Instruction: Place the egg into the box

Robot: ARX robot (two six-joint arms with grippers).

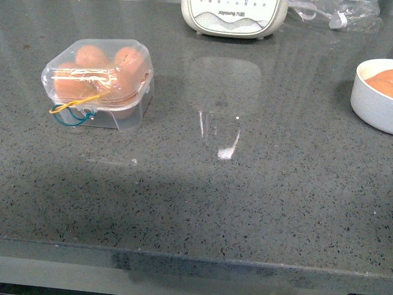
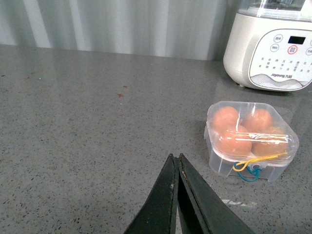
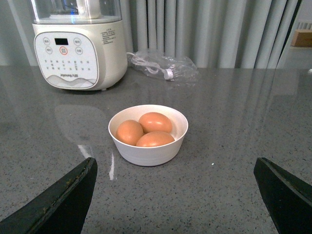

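Grey speckled countertop point(image 1: 245, 203) fills every view. My left gripper point(image 2: 176, 168) has its fingers pressed together on nothing, hanging just short of the box point(image 2: 250, 140), whose clear lid is down over four eggs with the yellow cord looped across. My right gripper point(image 3: 175, 195) stands wide apart and empty, facing the white bowl point(image 3: 148, 151) with three brown eggs point(image 3: 155, 122). I judge the packing finished, or no cell free; next I'd check the lid before reaching.
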